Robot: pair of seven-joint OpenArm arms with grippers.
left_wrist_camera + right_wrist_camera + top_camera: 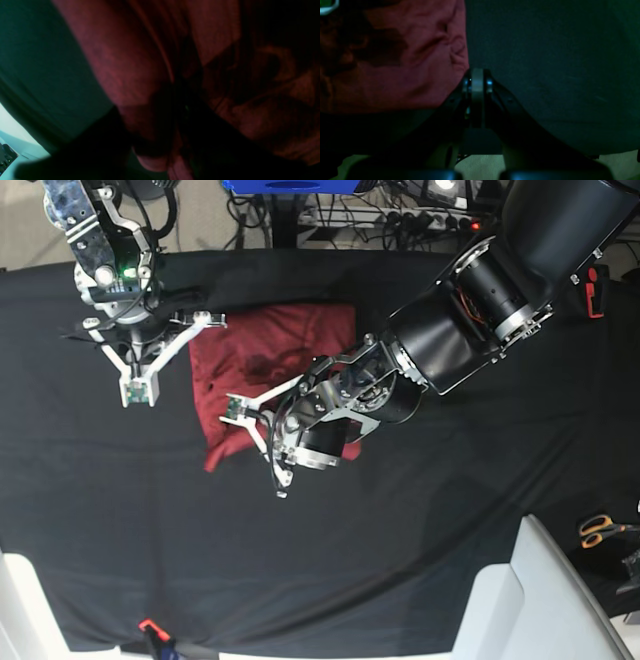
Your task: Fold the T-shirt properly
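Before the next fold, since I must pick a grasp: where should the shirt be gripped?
Probably the loose lower-left corner of the shirt, which tapers to a point on the black cloth. Come from the cloth side below it; the left gripper hangs over the lower edge, so the rest is crowded.

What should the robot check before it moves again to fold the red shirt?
1. T-shirt lies on the black cloth: ok.
2. Shirt folded neat and flat: not ok, it is bunched and wrinkled.
3. Right gripper free of the shirt: ok, its jaws are shut on nothing, beside the shirt's edge.
4. Left gripper over the shirt's lower edge: ok.
5. Left jaws holding fabric: cannot tell, that wrist view is dark and blurred.
6. Scissors far from the shirt: ok.
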